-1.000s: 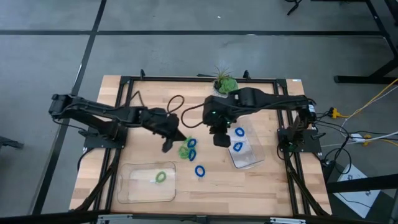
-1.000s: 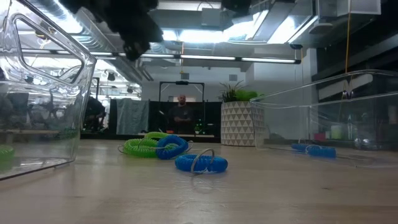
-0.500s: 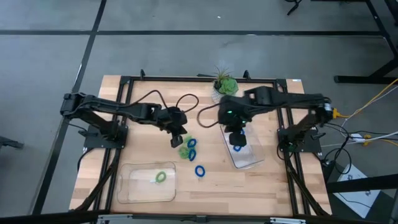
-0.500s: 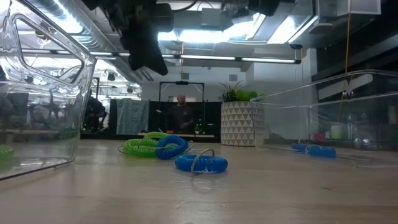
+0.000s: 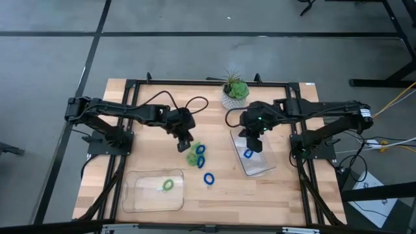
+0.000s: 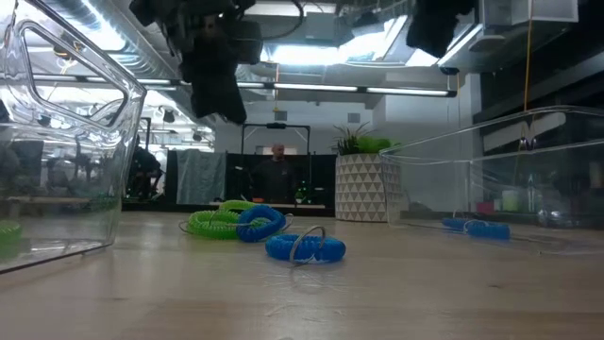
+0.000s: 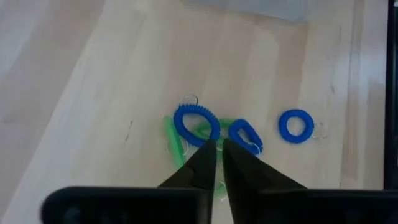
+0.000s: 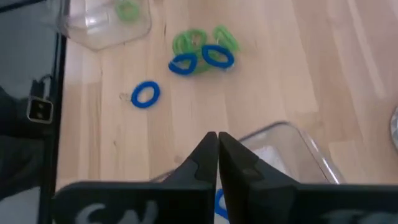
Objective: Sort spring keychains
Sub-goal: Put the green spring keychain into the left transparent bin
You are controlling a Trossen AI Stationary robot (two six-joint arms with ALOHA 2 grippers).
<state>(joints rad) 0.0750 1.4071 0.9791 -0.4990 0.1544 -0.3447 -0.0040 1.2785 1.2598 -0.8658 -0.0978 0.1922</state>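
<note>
**Keychains split between two trays and a heap at mid-table**

On the left of the wooden table point(image 5: 97, 169), a clear tray point(image 5: 153, 190) holds one green keychain point(image 5: 168, 185), lying flat. Above and right of it, the left gripper point(image 5: 184, 144) hangs over the bare wood beside the heap, its fingers nearly pressed together with only a thin slit between them, holding nothing.

At the middle lies the heap: green coils point(image 5: 192, 156) with two blue keychains point(image 5: 200, 150) lying on them. In the left wrist view both blue loops are oval, and their long axes run at different slants. A lone blue keychain point(image 5: 208, 178) rests flat on the wood nearer the front edge, almost round.

To the right, the right gripper point(image 5: 255, 144) hovers over a second clear tray point(image 5: 263, 168), fingers pressed together and empty. A blue keychain point(image 5: 248, 154) lies in that tray. A potted plant point(image 5: 234, 90) stands at the back.
</note>
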